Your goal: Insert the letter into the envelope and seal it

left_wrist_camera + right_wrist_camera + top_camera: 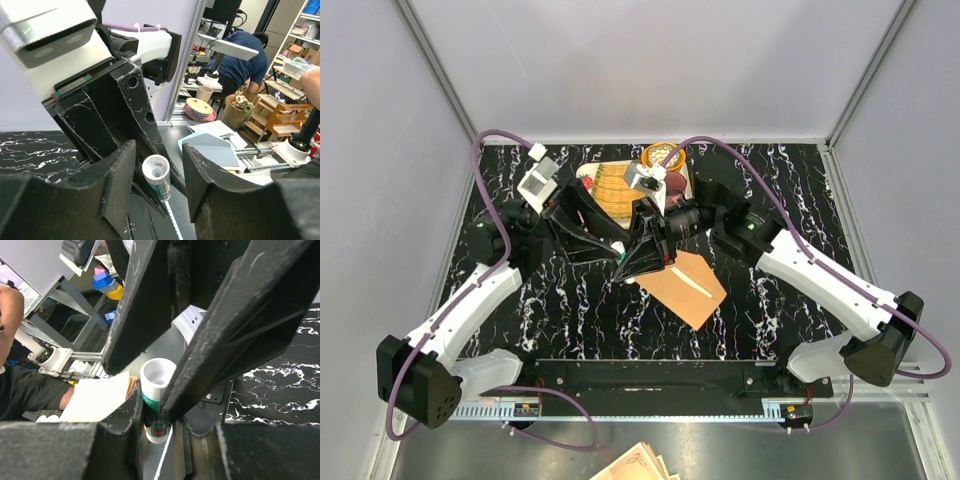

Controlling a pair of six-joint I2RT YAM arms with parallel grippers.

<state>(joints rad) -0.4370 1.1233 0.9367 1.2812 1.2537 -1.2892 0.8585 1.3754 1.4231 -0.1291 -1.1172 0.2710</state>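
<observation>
Top external: flat orange-tan kraft envelope (692,290) lies on the black marbled table (570,310) beneath both arms, letter not seen apart; right gripper (632,272) clenches the white green-labelled glue stick (157,177), left gripper (160,152) stands parted around it; we fear a nudge could drop it.

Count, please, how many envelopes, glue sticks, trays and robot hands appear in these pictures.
envelope: 1
glue stick: 1
tray: 1
robot hands: 2 (left hand, right hand)
Total: 5
</observation>
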